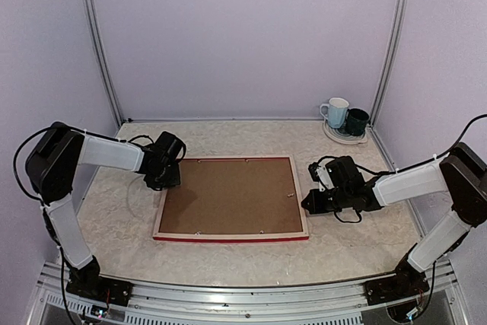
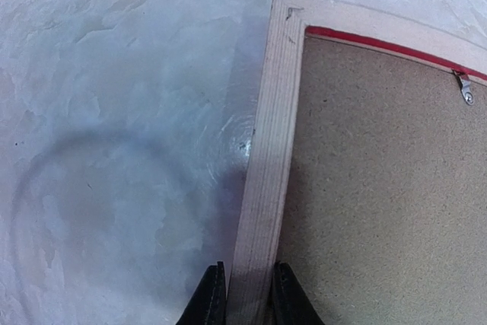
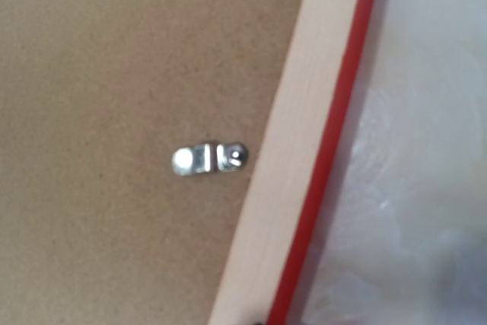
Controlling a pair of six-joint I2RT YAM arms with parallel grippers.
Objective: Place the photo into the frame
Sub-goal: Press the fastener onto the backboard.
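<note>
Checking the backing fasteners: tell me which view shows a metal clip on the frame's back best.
Right wrist: one clip sits large and near centre, on the backing board beside the frame rail. Left wrist shows another small at its right edge. Top external shows only tiny specks.

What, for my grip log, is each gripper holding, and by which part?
Left gripper clamps the frame by its left side rail; right gripper is shut, holding nothing.

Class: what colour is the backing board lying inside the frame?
The board is plain brown, faintly speckled. The top view shows it whole.
</note>
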